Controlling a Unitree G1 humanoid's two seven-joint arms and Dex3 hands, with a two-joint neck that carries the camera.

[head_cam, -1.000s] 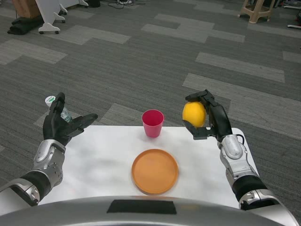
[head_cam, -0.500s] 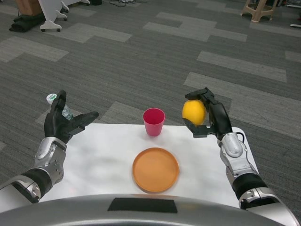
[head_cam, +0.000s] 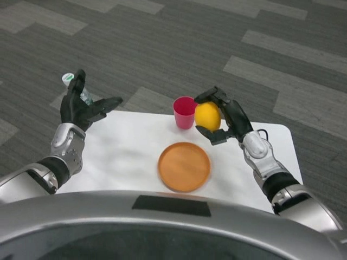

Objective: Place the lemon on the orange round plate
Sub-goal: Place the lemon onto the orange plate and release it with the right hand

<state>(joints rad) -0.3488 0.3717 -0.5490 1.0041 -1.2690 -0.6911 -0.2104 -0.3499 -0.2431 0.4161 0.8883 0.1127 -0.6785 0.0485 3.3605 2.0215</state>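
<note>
1. Fingers of our left hand (head_cam: 81,108) are spreading wide over the table's far left corner, holding nothing; we are judging that it is waiting out of the way so the right arm has room to work.
2. We are seeing a small bottle with a green-and-white cap (head_cam: 68,79) just behind that hand, too hidden to say whether it is touching the fingers.
3. We are keeping the orange round plate (head_cam: 184,166) bare at the middle of the table, near our body, ready to receive the fruit.
4. We are noting a pink cup (head_cam: 184,111) standing upright beyond the plate, just left of the fruit.
5. We are gripping the lemon (head_cam: 208,116) in our right hand (head_cam: 225,116), fingers curling over its top and under it, holding it in the air above the table, beyond the plate's far right edge; we judge it needs lowering toward the plate.
6. We are working on a white table (head_cam: 124,157) over grey patterned carpet (head_cam: 162,49).
</note>
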